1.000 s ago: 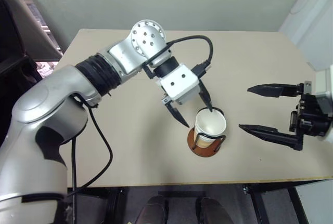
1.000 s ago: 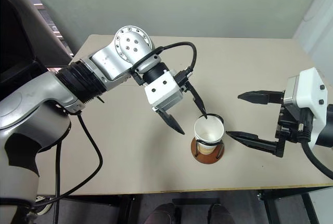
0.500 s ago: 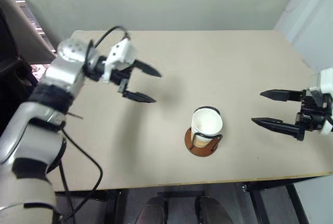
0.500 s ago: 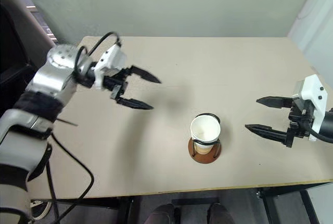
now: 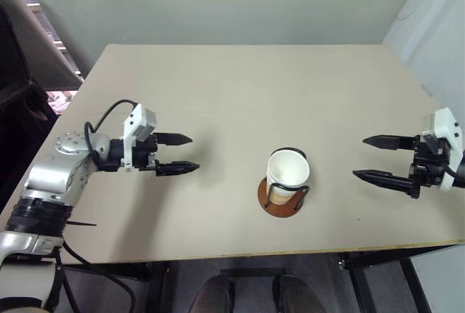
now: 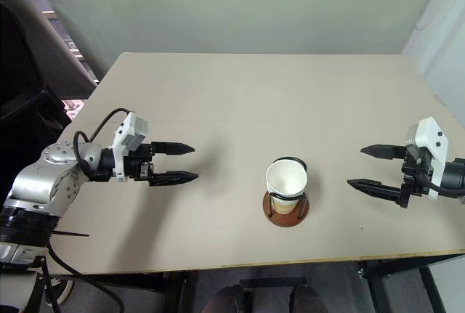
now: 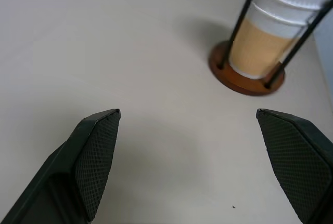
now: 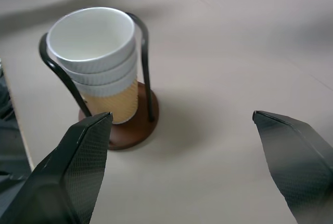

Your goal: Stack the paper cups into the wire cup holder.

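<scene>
The cup holder [image 5: 283,201] stands on the table [image 5: 240,88] with the cups [image 8: 99,60] nested one inside another between its two black wire loops, three white rims showing above the tan side of the bottom one, which sits on the brown base.

My left gripper [image 5: 178,154] hangs over the table well to the left of the holder, forearm low and nearly level, pointing toward the holder. Its two black fingers [image 7: 96,151] are spread wide, one above the other, and hold nothing.

My right gripper [image 5: 374,157] is out on the holder's other side, well apart from it, also nearly level and aimed back at it. Its fingers [image 8: 86,161] are likewise wide apart and empty.
</scene>
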